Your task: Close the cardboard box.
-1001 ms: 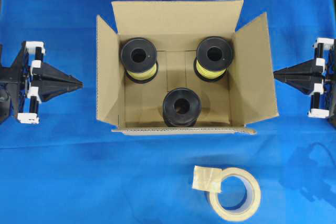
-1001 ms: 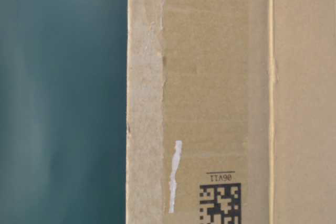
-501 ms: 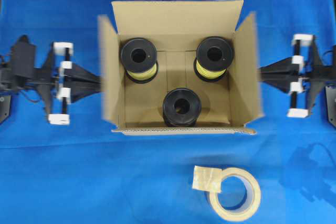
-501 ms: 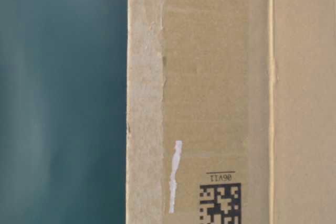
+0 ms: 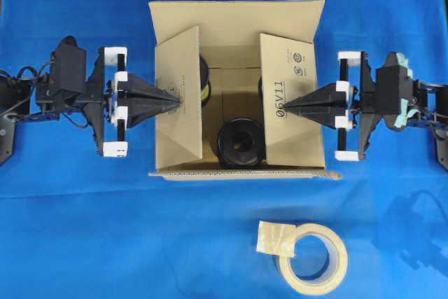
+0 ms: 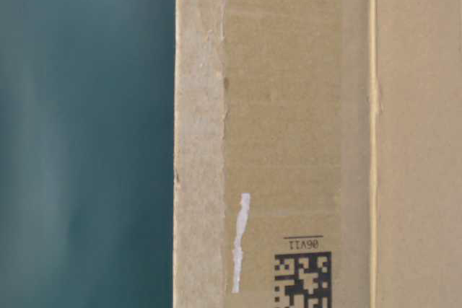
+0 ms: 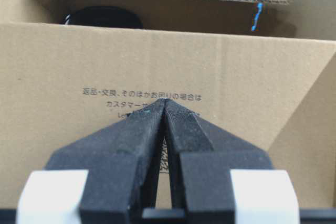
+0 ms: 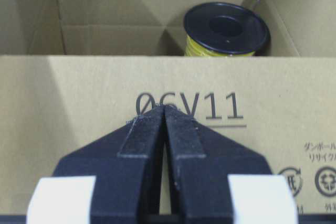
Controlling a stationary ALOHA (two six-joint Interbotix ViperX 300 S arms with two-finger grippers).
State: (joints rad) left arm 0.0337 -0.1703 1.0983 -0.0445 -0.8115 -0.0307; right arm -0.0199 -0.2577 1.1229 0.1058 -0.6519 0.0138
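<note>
The cardboard box [image 5: 234,22] stands mid-table with its back flap upright and its front flap low. Its left flap [image 5: 178,113] and right flap [image 5: 287,134], marked "06V11", lean inward over the opening. My left gripper [image 5: 175,101] is shut with its tip against the left flap [image 7: 236,77]. My right gripper [image 5: 287,105] is shut with its tip against the right flap [image 8: 273,87]. Neither holds anything. In the wrist views the left gripper [image 7: 164,100] and right gripper [image 8: 165,107] have their fingers together. The table-level view shows the box wall [image 6: 303,106] and a blurred teal background.
Inside the box stand a black spool [image 5: 241,143] and yellow-thread spools, one of them [image 8: 226,27] showing past the right flap. A beige tape roll [image 5: 313,259] lies on the blue cloth in front of the box, to the right.
Both arms have moved inward toward the box. The two side flaps, spread outward a second ago, have swung up and over the opening, covering most of the two yellow spools.
</note>
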